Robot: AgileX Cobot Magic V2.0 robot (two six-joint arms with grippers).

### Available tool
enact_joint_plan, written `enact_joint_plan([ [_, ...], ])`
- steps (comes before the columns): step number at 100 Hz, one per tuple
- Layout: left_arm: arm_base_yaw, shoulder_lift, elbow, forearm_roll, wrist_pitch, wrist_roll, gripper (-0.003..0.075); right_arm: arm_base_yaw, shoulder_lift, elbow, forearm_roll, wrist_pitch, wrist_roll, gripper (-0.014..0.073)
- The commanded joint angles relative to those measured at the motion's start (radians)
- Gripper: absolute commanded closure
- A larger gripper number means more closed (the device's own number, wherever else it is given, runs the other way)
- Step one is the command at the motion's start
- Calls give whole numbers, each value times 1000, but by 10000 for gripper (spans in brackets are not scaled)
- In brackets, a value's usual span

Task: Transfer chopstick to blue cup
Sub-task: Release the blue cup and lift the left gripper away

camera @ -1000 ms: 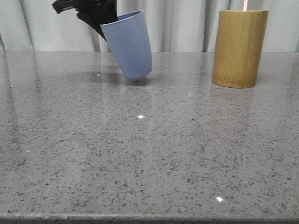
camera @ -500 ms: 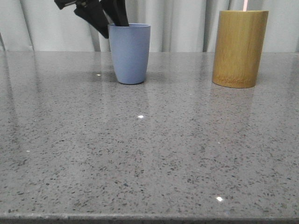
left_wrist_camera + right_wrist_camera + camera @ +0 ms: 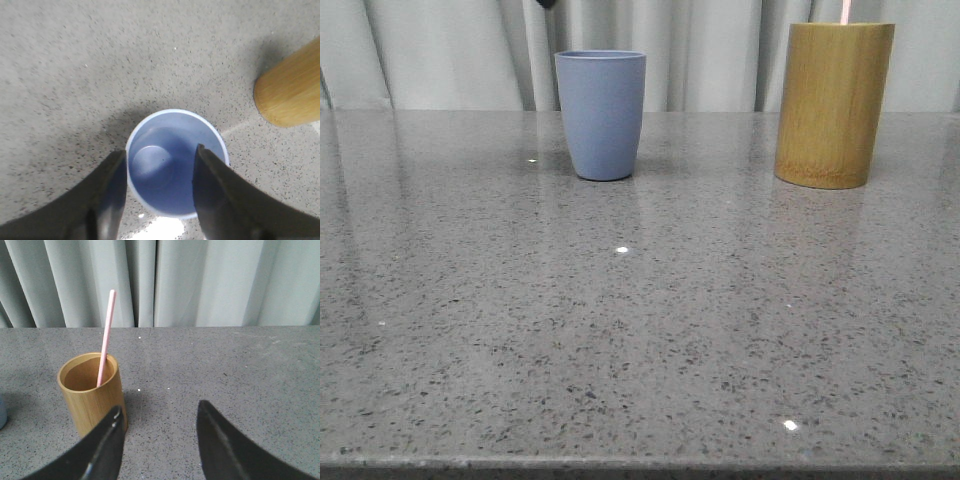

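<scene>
The blue cup [image 3: 600, 115] stands upright and empty on the grey table, left of centre at the back. In the left wrist view I look straight down into the blue cup [image 3: 172, 165]. My left gripper [image 3: 161, 150] is open above it, holding nothing, and only a dark tip [image 3: 548, 3] shows at the front view's top edge. One pale pink chopstick [image 3: 106, 335] leans inside the bamboo cylinder [image 3: 90, 390], and its tip [image 3: 845, 10] sticks out above the bamboo cylinder [image 3: 833, 105] at the back right. My right gripper [image 3: 160, 407] is open and empty, well short of the cylinder and out of the front view.
The speckled grey tabletop [image 3: 640, 320] stretches from the cups to the near edge. Pale curtains [image 3: 720, 50] hang behind the table. The cylinder also shows in the left wrist view [image 3: 292, 92], a short gap from the cup.
The left gripper held the blue cup tilted, set it upright on the table, let go and rose almost out of the front view. The cylinder and chopstick have not moved.
</scene>
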Motion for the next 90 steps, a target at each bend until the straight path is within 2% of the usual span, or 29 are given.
enact_joint_plan([
  [1, -8, -102, -36, 28, -49, -24, 417, -2, 3, -34, -5, -87, -4, 234],
  [20, -8, -200, 3, 160, -60, -60, 417, 15, 7, -34, -5, -72, -4, 234],
  [37, -8, -309, 103, 260, -90, -97, 417, 15, 27, -34, -5, -56, -4, 234],
  [59, -8, -449, 298, 321, -160, -110, 417, 18, 45, -34, -5, -47, -4, 234],
  [90, 1, -686, 624, 321, -286, -116, 417, 60, 112, -35, -5, -46, -4, 234],
])
